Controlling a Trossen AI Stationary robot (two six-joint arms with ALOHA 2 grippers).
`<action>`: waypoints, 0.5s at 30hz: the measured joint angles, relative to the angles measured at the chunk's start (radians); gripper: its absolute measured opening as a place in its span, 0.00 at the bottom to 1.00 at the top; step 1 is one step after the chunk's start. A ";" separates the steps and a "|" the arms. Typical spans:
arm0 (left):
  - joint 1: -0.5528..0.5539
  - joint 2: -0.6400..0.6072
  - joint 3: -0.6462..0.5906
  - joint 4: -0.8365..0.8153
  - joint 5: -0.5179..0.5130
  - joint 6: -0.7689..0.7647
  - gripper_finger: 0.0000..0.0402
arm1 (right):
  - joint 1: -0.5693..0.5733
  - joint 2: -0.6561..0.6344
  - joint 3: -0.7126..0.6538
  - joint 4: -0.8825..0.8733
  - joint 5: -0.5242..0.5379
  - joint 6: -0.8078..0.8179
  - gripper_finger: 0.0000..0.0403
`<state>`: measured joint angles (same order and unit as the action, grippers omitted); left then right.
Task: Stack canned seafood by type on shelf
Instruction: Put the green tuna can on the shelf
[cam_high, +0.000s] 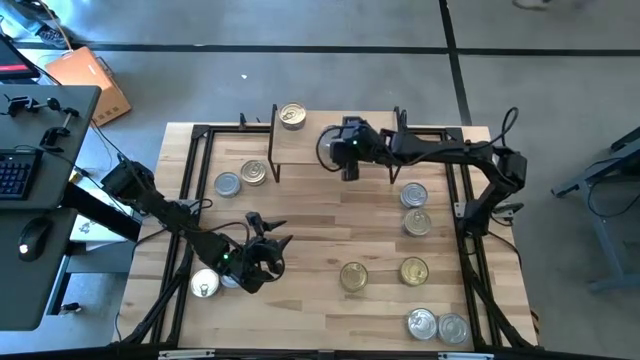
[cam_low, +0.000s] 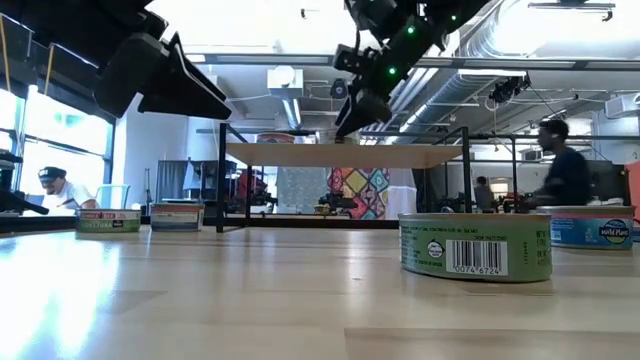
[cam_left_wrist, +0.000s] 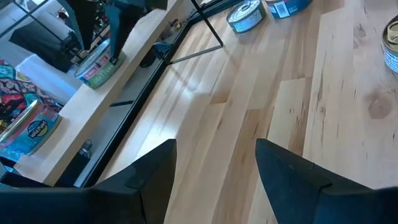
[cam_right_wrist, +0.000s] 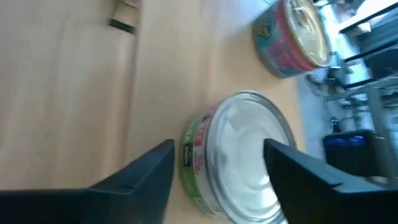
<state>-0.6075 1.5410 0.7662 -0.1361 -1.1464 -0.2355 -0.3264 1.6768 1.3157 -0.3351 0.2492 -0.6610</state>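
Observation:
The shelf (cam_high: 300, 150) stands at the table's far middle. On its top sit two tins of canned seafood: a gold-lidded one (cam_high: 291, 117) near the far left corner, and a silver-lidded one with a green label (cam_right_wrist: 242, 155), flat on its base. My right gripper (cam_right_wrist: 217, 180) hovers open over the silver tin, one finger on either side, and shows above the shelf in the low view (cam_low: 355, 110). My left gripper (cam_high: 268, 232) is open over bare wood near the table's front left, with nothing between its fingers (cam_left_wrist: 214, 168).
Several more tins lie on the table: two left of the shelf (cam_high: 240, 178), two on the right (cam_high: 415, 208), two at front middle (cam_high: 383, 273), two at the front right corner (cam_high: 437, 325), and two by my left arm (cam_high: 205, 285). A black frame borders the table.

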 joint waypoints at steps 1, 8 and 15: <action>0.000 0.000 0.000 0.000 0.002 -0.002 0.53 | -0.001 -0.002 0.013 -0.013 -0.008 0.006 0.65; -0.002 0.000 0.000 -0.001 0.006 0.000 0.53 | -0.023 -0.004 0.103 -0.095 -0.148 0.101 0.64; -0.002 0.000 0.000 0.000 0.007 0.000 0.53 | -0.105 0.017 0.129 -0.096 -0.261 0.304 0.30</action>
<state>-0.6090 1.5410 0.7662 -0.1360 -1.1397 -0.2359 -0.4315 1.6942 1.4447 -0.4314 -0.0118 -0.3573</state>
